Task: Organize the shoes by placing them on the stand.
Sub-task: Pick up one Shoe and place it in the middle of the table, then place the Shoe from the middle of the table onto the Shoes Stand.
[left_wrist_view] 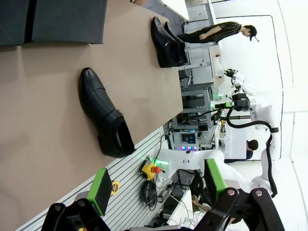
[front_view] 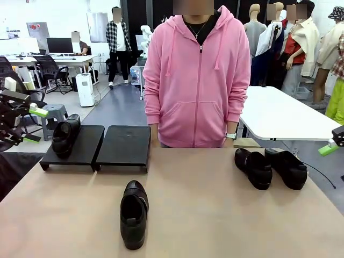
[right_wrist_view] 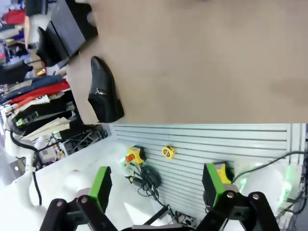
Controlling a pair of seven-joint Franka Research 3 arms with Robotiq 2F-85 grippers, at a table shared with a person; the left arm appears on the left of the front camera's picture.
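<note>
Front view: the stand (front_view: 123,146) sits at the counter's (front_view: 215,215) far-left corner, two sections side by side. One shoe (front_view: 65,134) is on the left section and the right section is bare. A lone shoe (front_view: 134,213) lies by the near edge, about mid-counter. A pair (front_view: 271,167) rests side by side at the far-right edge. A person in a pink hoodie (front_view: 199,80) stands at the far edge with hands off the shoes. The left jaws hang off the counter's left edge near the stand, pads (front_view: 38,112) spread wide and holding nothing. Only one pad (front_view: 328,149) of the right jaws shows, at the right edge. Left wrist view: green pads (left_wrist_view: 100,190) are wide apart and empty. The lone shoe (left_wrist_view: 106,118) is ahead, toe apparently toward the far edge. Right wrist view: pads (right_wrist_view: 100,187) are wide apart and touch nothing, well back from the near edge. Judgement: the lone shoe is next, and the left arm is nearest it. It should come down over the shoe's middle with the jaws across its width and close on the sides rather than the glossy toe. Then it should lift clear and set the shoe beside the one on the left section without nudging that one.
</note>
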